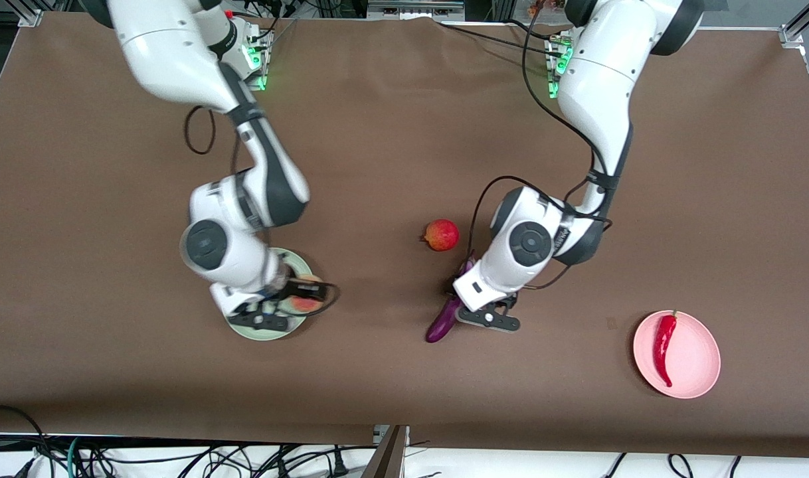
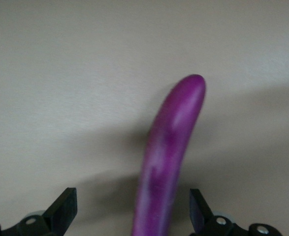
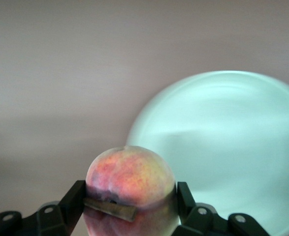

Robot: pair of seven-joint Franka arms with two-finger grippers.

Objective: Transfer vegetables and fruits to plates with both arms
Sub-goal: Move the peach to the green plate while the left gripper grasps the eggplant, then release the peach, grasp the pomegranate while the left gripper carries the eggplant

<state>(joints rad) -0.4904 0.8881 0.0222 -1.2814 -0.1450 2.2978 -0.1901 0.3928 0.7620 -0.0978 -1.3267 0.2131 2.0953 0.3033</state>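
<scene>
Pink plate (image 1: 700, 372), nearest the front camera at the left arm's end of the table, already holds the red chili pepper (image 1: 663, 340). Purple eggplant (image 1: 442, 320) lies on the brown table (image 1: 391, 133) near the middle, with the left gripper (image 1: 487, 317) low over it; in the left wrist view the fingers (image 2: 60, 209) stand wide apart on either side of the eggplant's (image 2: 171, 147) body, not touching it. Judgement: descend straight, centre the body between the pads, and close across the thick part, since the glossy, curved skin may roll or slip. Pomegranate (image 1: 442, 234) sits just beside the eggplant's capped end, farther from the camera; keep the fingers off it. Right gripper (image 1: 291, 299) is clamped on the peach (image 3: 130, 184) over the mint green plate (image 3: 233, 147). Judgement: bring the peach over the plate's middle, lower until it rests, then release, or it may roll off the rim.
</scene>
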